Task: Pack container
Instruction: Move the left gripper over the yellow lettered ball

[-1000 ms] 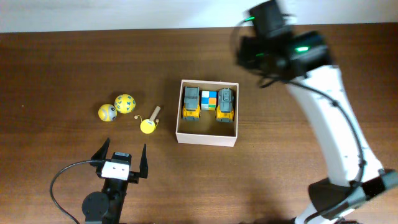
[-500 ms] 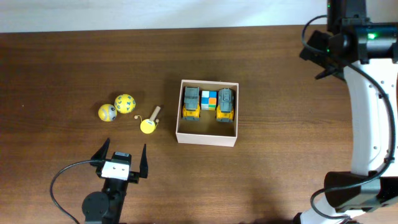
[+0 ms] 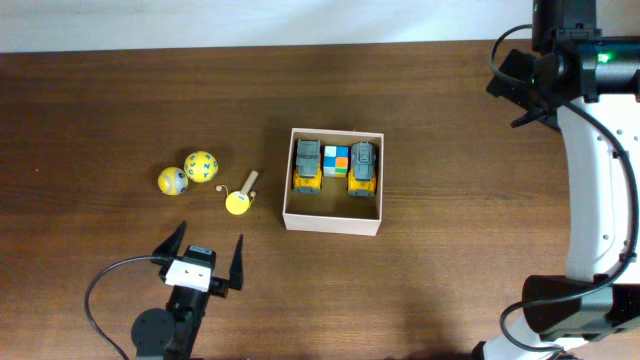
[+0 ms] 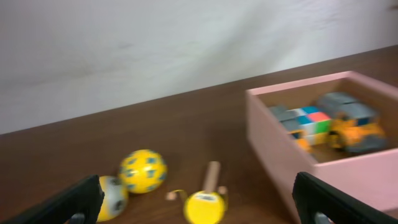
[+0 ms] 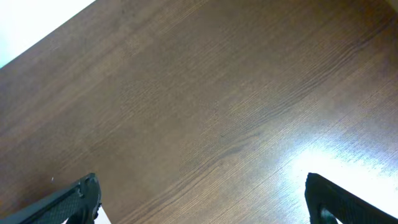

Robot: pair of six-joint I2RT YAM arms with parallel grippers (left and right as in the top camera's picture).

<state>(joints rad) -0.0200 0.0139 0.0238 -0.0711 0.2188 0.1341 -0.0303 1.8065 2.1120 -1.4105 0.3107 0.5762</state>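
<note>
The container, a shallow pink-walled box, sits mid-table holding two yellow-and-grey toy trucks with a coloured cube between them. Left of it lie two yellow balls and a yellow toy with a wooden handle. My left gripper stands open just in front of these toys, nothing between its fingers. In the left wrist view the balls, the handled toy and the container lie ahead of the open gripper. My right gripper is open over bare wood.
The right arm reaches up the table's right side to the far right corner, next to the white back edge. A black cable loops by the left gripper at the front.
The right arm has swung from just behind the container out to the far right corner. The left gripper has turned slightly and edged right. Toys and container stay put.
</note>
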